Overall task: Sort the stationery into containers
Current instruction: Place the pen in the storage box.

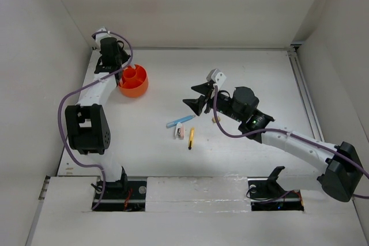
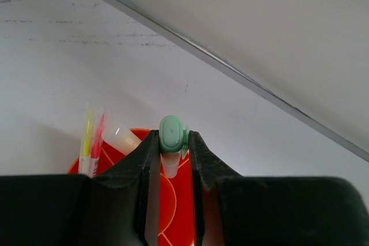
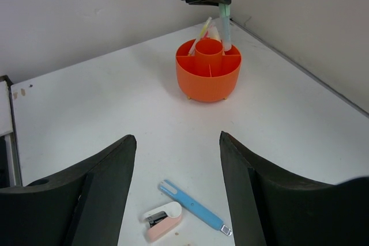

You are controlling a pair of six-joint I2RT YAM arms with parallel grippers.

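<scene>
Pinches a pale green pen (image 2: 173, 133) upright in the left gripper (image 2: 172, 149), fingers clenched on the barrel just below the cap. Hangs it over the orange tub (image 3: 207, 87) at ten o'clock on the worktop (image 1: 242, 67), lower end down at the rim of a far compartment beside the central tube; cannot tell whether touching the bottom. Holds in a neighbouring compartment a yellow pen (image 2: 86, 139) and a pink pen (image 2: 98, 136), side by side and leaning on the rim, plus a pale translucent piece (image 2: 122, 137) just beside them, too unclear to name. Hovers the right gripper (image 3: 177, 142) above the middle of the worktop, fingers spread wide and released, grasping nothing, aimed toward the tub at ten o'clock. Shows a blue pen (image 1: 180, 121) lying flat near the centre, at seven o'clock of the right fingers; a white-and-pink mini stapler close at six o'clock of that pen; a yellow pencil (image 1: 191, 138) just at three o'clock of the stapler, black tip toward six o'clock. Shows a small tan eraser (image 1: 216, 120) at three o'clock of the blue pen, close against the right arm, apart from the other loose pieces.
</scene>
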